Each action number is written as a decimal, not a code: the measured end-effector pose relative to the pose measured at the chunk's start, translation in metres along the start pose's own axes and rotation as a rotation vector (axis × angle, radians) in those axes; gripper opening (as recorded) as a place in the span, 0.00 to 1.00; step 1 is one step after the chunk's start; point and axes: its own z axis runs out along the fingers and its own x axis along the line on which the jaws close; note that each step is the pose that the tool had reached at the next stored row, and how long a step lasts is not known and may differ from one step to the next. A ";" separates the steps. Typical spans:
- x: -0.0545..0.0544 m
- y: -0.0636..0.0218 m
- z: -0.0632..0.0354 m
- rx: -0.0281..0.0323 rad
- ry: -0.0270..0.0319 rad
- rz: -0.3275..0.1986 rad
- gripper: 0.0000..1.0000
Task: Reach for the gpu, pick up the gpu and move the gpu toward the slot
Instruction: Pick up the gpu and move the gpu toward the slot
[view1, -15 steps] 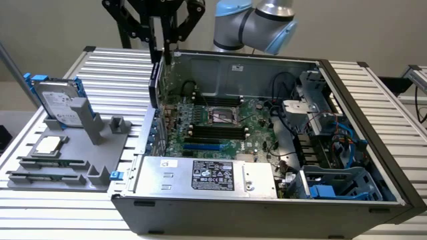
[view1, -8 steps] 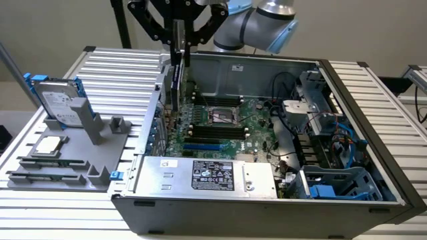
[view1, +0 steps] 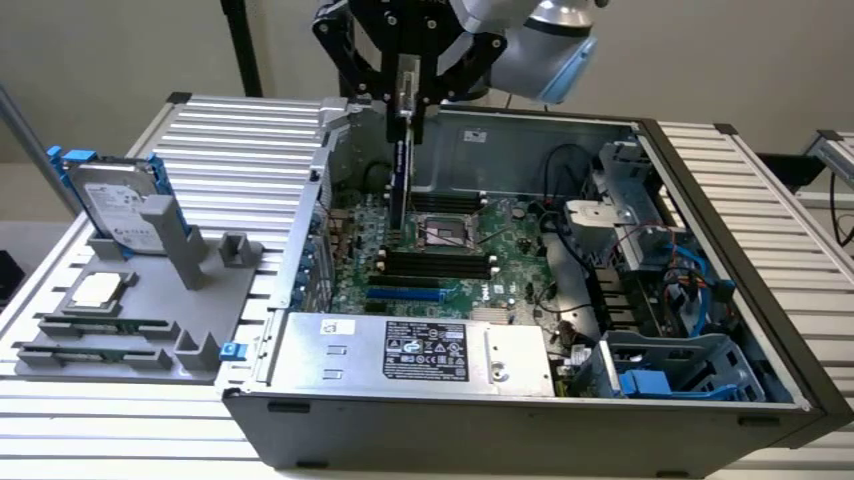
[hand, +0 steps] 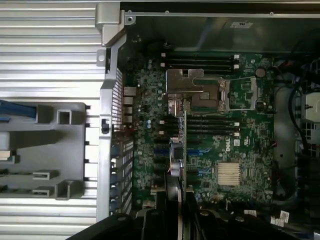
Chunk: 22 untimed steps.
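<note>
My gripper (view1: 408, 95) hangs over the open computer case, shut on the top edge of the gpu (view1: 403, 180). The card hangs upright and edge-on, its lower end just above the green motherboard (view1: 467, 255). Blue and black expansion slots (view1: 407, 293) lie a little nearer the front of the case than the card. In the wrist view the gpu (hand: 180, 155) runs as a thin strip away from my gripper (hand: 173, 212). There it hovers over the motherboard (hand: 235, 145), across the blue slots (hand: 161, 149) and the black memory slots (hand: 210, 125).
The silver power supply (view1: 414, 350) fills the case front. Cables and a drive cage (view1: 667, 365) crowd the exterior view's right side. The grey fixture (view1: 127, 335) outside the case holds a hard drive (view1: 118, 205) with blue rails, a CPU (view1: 100, 290) and memory sticks (view1: 100, 325).
</note>
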 end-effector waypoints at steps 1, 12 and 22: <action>-0.005 0.0003 0.0012 0.0004 0.0011 0.000 0.26; -0.054 0.0077 0.0146 0.0072 0.0099 0.000 0.26; -0.075 0.0161 0.0245 0.0164 0.0132 0.001 0.26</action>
